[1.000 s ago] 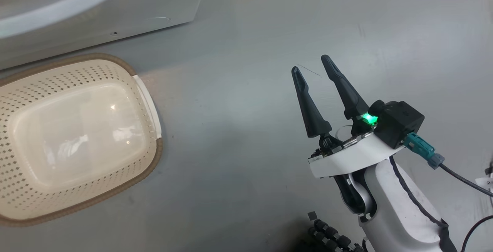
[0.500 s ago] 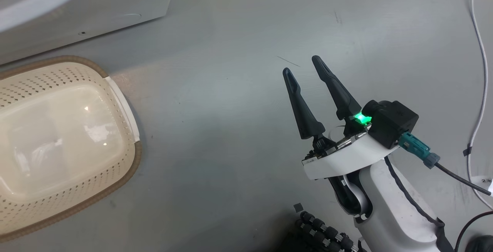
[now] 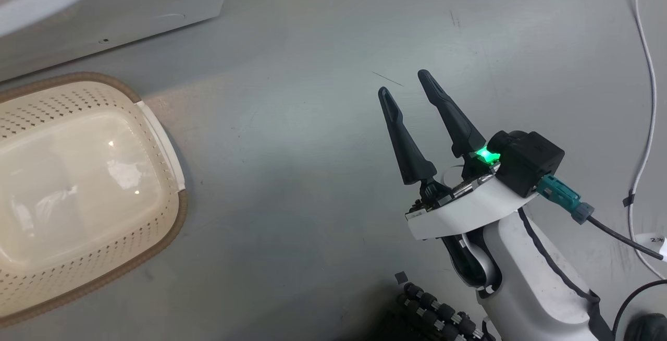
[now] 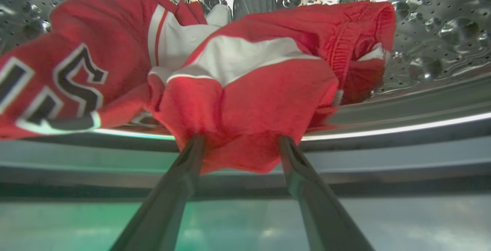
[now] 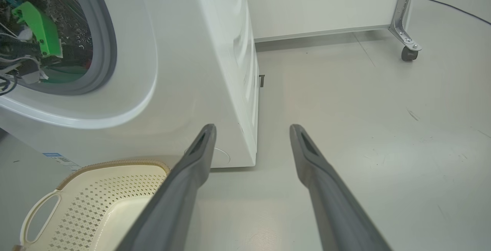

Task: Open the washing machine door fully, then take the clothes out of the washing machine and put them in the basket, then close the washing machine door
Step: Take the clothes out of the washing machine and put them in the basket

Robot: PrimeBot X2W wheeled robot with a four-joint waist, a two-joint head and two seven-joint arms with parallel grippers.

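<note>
Straddling a fold of the clothes [image 4: 249, 101], left end effector [image 4: 241, 140] spread wide, right end effector [image 3: 404, 82] released, apart from basket [image 3: 180, 216]

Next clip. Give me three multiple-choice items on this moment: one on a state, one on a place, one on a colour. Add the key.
1. The basket is: A empty; B heaped full; C upside down.
2. The clothes lie: A in the basket; B inside the washing machine; C on top of it.
3. Their main colour is: A blue; B red; C green.
Key: A, its bare cream bottom shows; B, the steel drum surrounds them in the left wrist view; B, the fabric is red with white trim.
</note>
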